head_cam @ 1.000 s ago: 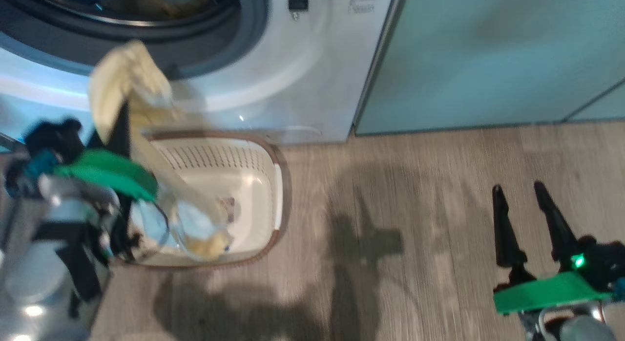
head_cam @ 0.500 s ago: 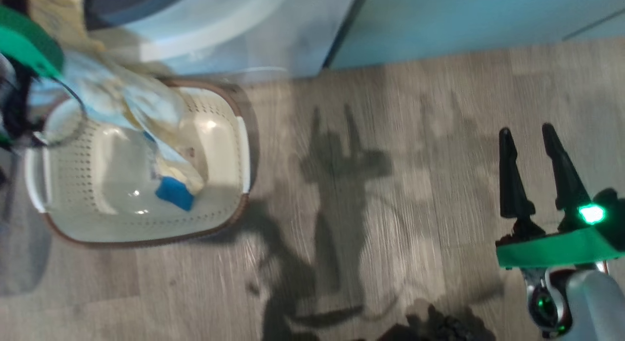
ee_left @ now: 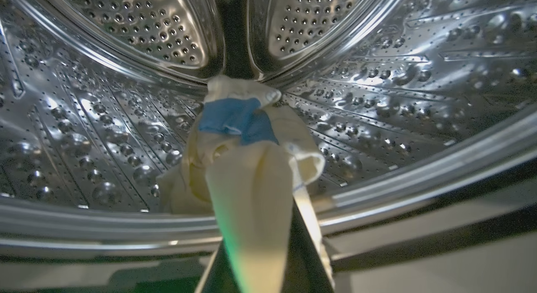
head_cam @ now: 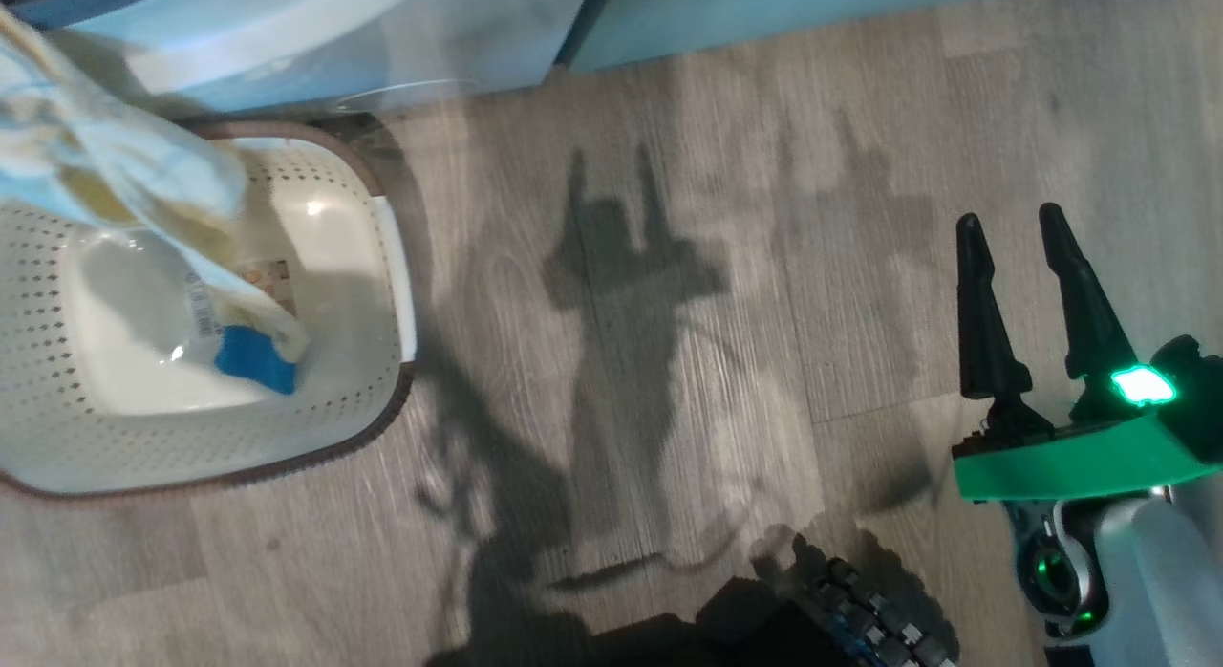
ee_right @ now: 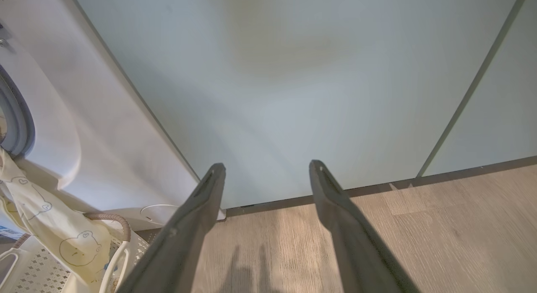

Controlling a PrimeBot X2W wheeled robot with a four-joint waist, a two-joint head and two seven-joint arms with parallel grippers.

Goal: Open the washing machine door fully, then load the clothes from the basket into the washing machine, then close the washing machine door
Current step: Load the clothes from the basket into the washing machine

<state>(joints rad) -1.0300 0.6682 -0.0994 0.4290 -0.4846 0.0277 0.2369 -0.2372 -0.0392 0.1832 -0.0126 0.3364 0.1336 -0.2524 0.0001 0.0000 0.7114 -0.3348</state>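
The left claw (ee_left: 245,100) reaches into the washing machine (ee_left: 419,74), pinched tight on the clothes (ee_left: 251,192), which drape back over it. The right claw (head_cam: 1010,218) is spread apart over the floor (head_cam: 764,313), pointing at the cupboard (ee_right: 293,74).

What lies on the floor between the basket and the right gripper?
The stretch is bare: wood-look floor, crossed by dark shadows, runs from the basket to the open right gripper, as the head view shows.
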